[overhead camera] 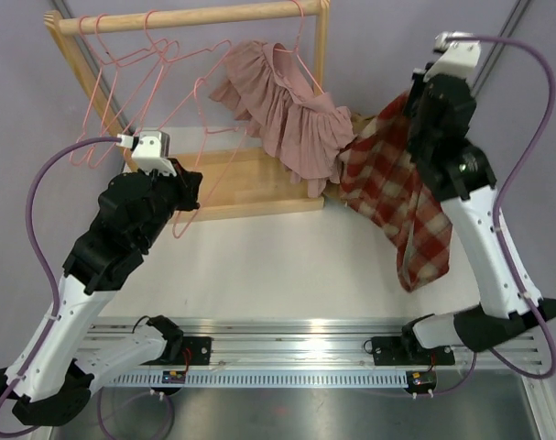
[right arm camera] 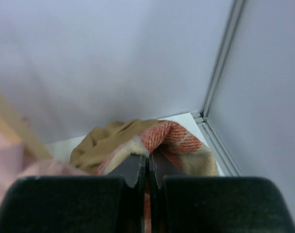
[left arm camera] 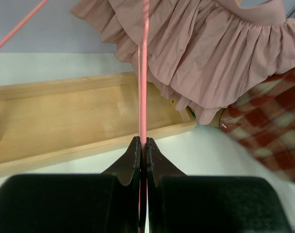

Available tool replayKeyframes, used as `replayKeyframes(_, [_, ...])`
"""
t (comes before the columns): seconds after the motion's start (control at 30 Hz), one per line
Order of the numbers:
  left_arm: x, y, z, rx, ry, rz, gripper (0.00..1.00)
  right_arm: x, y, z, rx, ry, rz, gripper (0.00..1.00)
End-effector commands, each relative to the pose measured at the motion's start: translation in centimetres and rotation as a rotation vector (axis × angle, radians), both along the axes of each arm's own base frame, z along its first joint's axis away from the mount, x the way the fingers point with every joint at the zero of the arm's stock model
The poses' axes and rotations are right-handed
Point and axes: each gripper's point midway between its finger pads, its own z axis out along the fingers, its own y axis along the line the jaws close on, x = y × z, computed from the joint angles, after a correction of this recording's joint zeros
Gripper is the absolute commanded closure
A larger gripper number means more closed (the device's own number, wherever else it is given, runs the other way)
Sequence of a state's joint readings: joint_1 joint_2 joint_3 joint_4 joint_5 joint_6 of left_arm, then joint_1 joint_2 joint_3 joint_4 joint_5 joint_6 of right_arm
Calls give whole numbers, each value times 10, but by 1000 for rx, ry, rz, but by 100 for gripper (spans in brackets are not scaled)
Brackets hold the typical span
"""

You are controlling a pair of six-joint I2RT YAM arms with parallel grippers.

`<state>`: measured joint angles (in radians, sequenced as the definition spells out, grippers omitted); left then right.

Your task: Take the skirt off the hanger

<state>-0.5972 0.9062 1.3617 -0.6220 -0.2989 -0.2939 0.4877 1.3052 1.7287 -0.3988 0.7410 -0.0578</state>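
While left hand (left arm camera: 143, 145) pinches hanger (left arm camera: 144, 73) | right hand (right arm camera: 148, 165) clamps plaid skirt (right arm camera: 176, 138) beside wall (right arm camera: 113, 58)

The white tabletop (overhead camera: 259, 266) carries a wooden rack whose shallow tray base (overhead camera: 259, 188) stands flat on it toward the far side; to its right a red-checked cloth (overhead camera: 424, 257) hangs low (whether its hem touches the surface cannot be told); a metal rail (overhead camera: 296, 353) runs along the near edge, holding both arm bases.
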Motion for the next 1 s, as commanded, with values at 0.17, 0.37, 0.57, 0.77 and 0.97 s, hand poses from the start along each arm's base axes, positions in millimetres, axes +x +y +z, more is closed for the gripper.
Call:
replayKeyframes(0.17, [-21,8,-13,-85,-18,-11,100,56,-52,144,107,-317,-83,100])
replayKeyframes(0.37, [-23,6,-27,-92,11,-16,100,95,-41,155,240,-450,66,100])
replayKeyframes(0.57, [-8,0,-21,-68,15,-1,100,190,44,-19,341,-79,407,100])
replayKeyframes(0.77, [6,4,16,-52,-40,47,100,213,83,-167,483,234,509,100])
replayKeyframes(0.97, [30,5,74,58,-116,88,100,154,64,-246,603,389,361,9])
